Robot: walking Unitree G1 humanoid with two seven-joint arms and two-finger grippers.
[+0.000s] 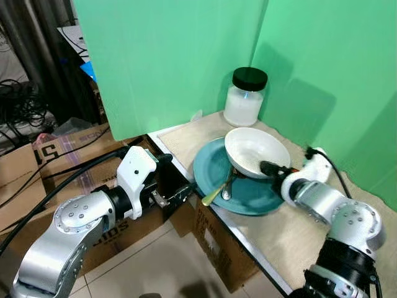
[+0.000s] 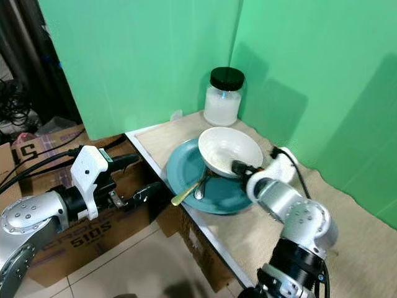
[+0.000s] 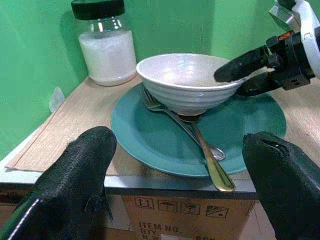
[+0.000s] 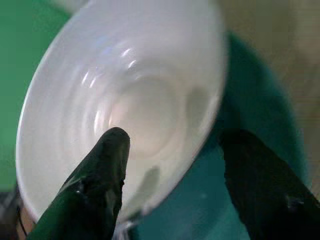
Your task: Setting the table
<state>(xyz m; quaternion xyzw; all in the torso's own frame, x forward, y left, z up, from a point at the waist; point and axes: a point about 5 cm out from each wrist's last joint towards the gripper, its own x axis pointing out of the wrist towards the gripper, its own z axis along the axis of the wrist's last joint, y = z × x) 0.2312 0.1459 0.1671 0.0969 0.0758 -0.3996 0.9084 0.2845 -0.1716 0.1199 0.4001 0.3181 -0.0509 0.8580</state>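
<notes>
The right claw (image 1: 268, 169) straddles the white ceramic bowl's (image 1: 254, 149) rim, fingers parted, seemingly to lift it off the teal plate (image 1: 214, 167); the left claw (image 3: 175, 185) waits wide open, empty, off the bench (image 1: 186, 138).

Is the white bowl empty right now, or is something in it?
Empty. The white bowl shows only its bare glossy inside, with the right gripper straddling its rim.

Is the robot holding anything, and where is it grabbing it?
The right claw straddles the white bowl's rim, one finger inside, one outside. The left claw holds nothing.
</notes>
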